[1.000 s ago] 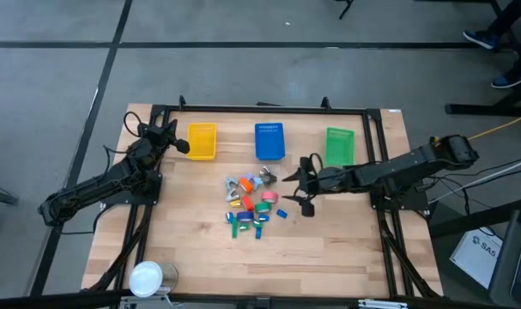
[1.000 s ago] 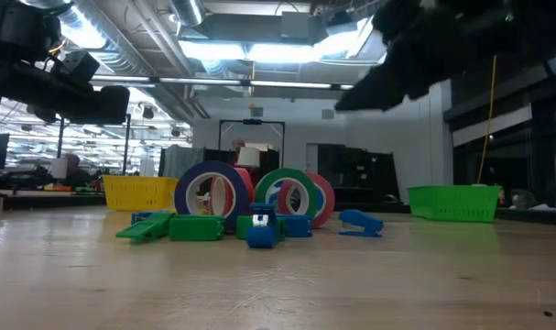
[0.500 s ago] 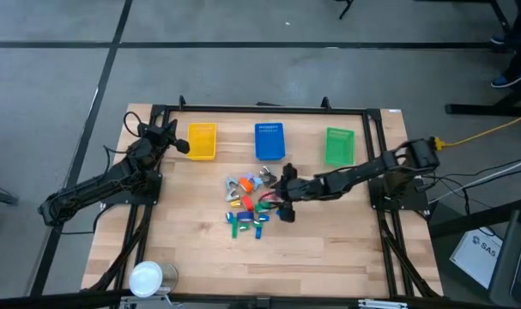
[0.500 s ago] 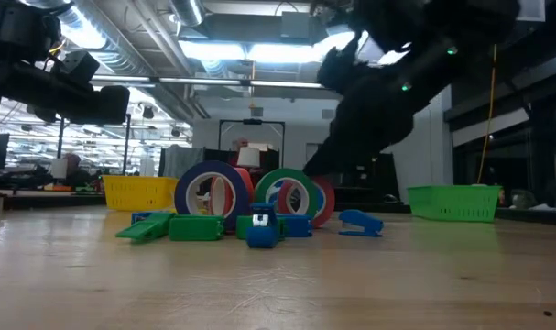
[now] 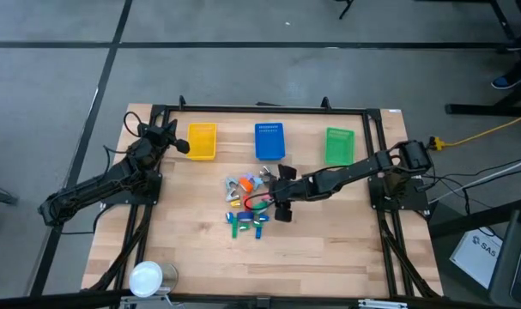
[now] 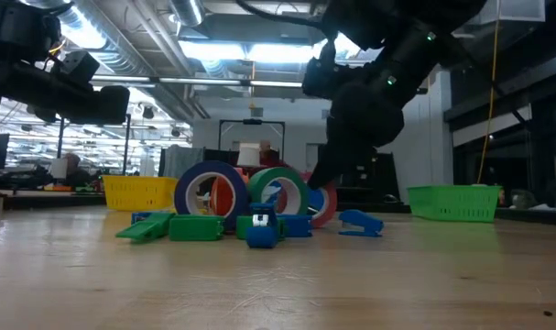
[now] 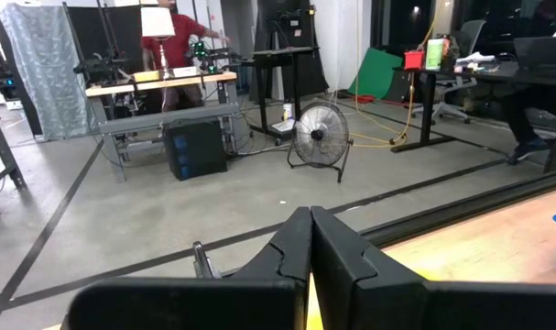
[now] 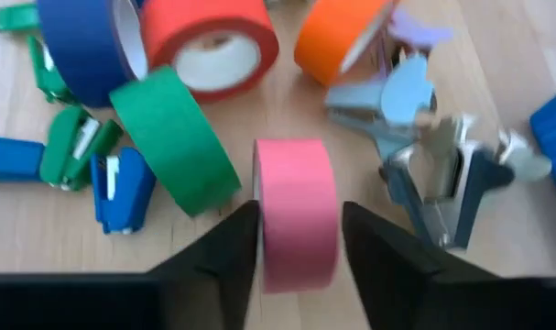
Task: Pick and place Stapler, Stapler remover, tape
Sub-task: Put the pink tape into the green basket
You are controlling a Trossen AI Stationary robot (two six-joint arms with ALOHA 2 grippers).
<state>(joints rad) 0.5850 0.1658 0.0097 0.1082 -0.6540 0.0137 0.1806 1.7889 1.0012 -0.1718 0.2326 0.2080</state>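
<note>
The pile in the middle of the table holds tape rolls: blue (image 8: 85, 46), red (image 8: 209, 41), orange (image 8: 337, 37), green (image 8: 172, 151) and pink (image 8: 296, 211). Blue (image 8: 122, 188) and green (image 8: 71, 151) staplers lie beside them, with metal stapler removers (image 8: 452, 192) on the other side. My right gripper (image 5: 277, 206) is down over the pile, shut on the pink roll, which stands on its edge. My left gripper (image 5: 178, 144) waits shut by the yellow basket, holding nothing. My right gripper pinches the pink tape roll between its two fingers (image 8: 232, 247), one on each flat side (image 8: 264, 229). The fingers come from above, slanting in from the table's right. The roll stands on its edge on the table.
Three baskets stand along the far edge: yellow (image 5: 202, 142), blue (image 5: 269, 142) and green (image 5: 338, 146). A white round thing (image 5: 147, 277) sits at the near left corner. The green roll leans right beside the pink one, and the removers lie close on its other side.
My right gripper has gone toward the table's left edge and down, from beside the pile to over it, and now stands around the pink roll. The green roll has tipped a little in the low view.
</note>
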